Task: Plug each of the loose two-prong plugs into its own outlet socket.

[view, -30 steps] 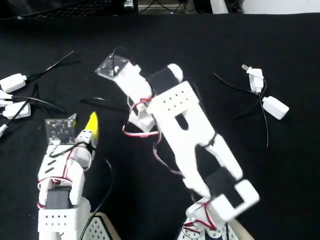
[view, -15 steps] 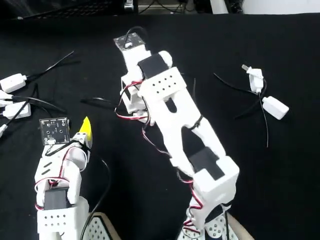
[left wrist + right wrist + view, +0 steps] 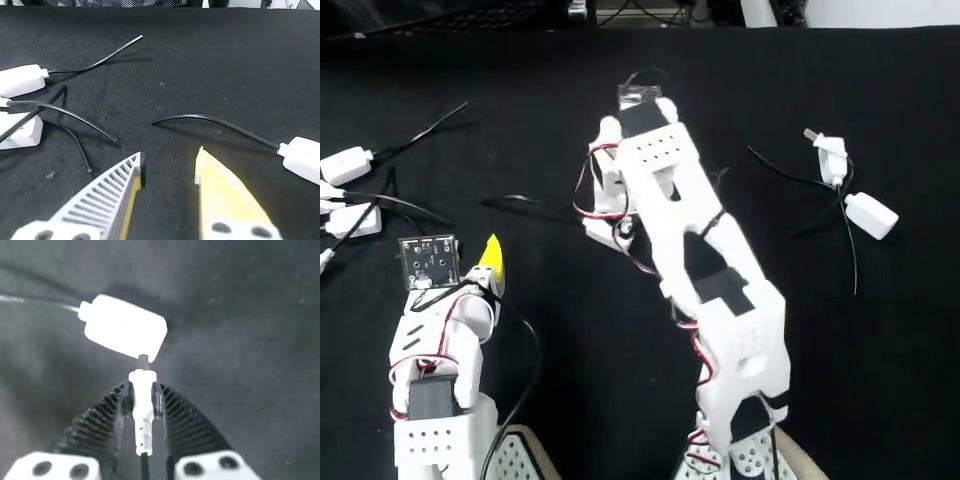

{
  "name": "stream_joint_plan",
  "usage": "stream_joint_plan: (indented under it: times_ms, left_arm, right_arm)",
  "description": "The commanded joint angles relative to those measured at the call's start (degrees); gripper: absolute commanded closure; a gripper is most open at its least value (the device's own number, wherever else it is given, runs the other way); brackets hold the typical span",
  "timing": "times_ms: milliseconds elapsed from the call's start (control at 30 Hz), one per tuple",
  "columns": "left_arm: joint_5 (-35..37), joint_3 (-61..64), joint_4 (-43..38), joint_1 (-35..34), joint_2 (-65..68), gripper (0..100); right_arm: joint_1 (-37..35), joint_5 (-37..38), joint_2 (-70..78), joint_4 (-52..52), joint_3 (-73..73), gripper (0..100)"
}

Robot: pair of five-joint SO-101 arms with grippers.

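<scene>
Plug [image 3: 142, 407], white with two prongs, sits clamped between the ribbed dark fingers of the right gripper [image 3: 142, 388], which is closed narrowly on its body so that the prong end sticks out past the fingertips. That end, still held above the table, only overlaps in view the near corner of a white outlet socket [image 3: 125, 335] lying on the black table [image 3: 260, 315]. The prongs have not entered it. A thin cable leaves the socket's far end. In the high view the right arm [image 3: 700, 250] stretches up the middle of the table and covers this pair. To its right lie a second loose plug [image 3: 832, 155] and, just beside it, a second socket [image 3: 870, 215], both with black cables, apart from each other and well away from either arm. The left gripper [image 3: 167, 160] hangs over bare cloth near the table's left side with its jaws partly open and nothing between them, one finger grey and ribbed, the other yellow. Beyond it, at the left edge, rest two more white sockets [image 3: 20, 80] [image 3: 17, 132] among loose black cables [image 3: 100, 60]. From the left wrist a further white block [image 3: 302, 160] shows at the end of a curved black cable. Whether it is the same socket that the held plug overlaps in view cannot be told.
</scene>
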Motion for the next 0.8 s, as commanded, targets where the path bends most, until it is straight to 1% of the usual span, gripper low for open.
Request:
stream_joint_plan:
  times_ms: [0,167,233,367,500,600,767]
  left_arm:
    - [0.4,0.8,0.2,-0.6,-0.2,82]
    - [0.4,0.8,0.2,-0.5,-0.1,82]
    - [0.4,0.8,0.2,-0.5,-0.1,82]
    - [0.4,0.8,0.2,-0.5,-0.1,82]
    - [0.5,0.8,0.2,-0.6,-0.1,82]
    - [0.4,0.8,0.2,-0.4,-0.1,82]
    - [0.4,0.8,0.2,-0.4,-0.1,82]
  right_arm:
    - [0.6,-2.3,-0.3,0.4,-5.0,98.6]
    - [0.5,-2.5,-0.6,2.2,-9.8,98.5]
    - [0.4,-3.8,-0.6,2.3,-11.2,98.5]
    - [0.7,-14.8,-0.2,2.2,-11.4,98.5]
    - [-0.4,-22.0,-0.1,1.8,-10.0,98.5]
    - [-1.8,-25.4,-0.1,1.9,-9.4,98.6]
    - [-2.5,-28.8,-0.1,1.8,-6.6,98.6]
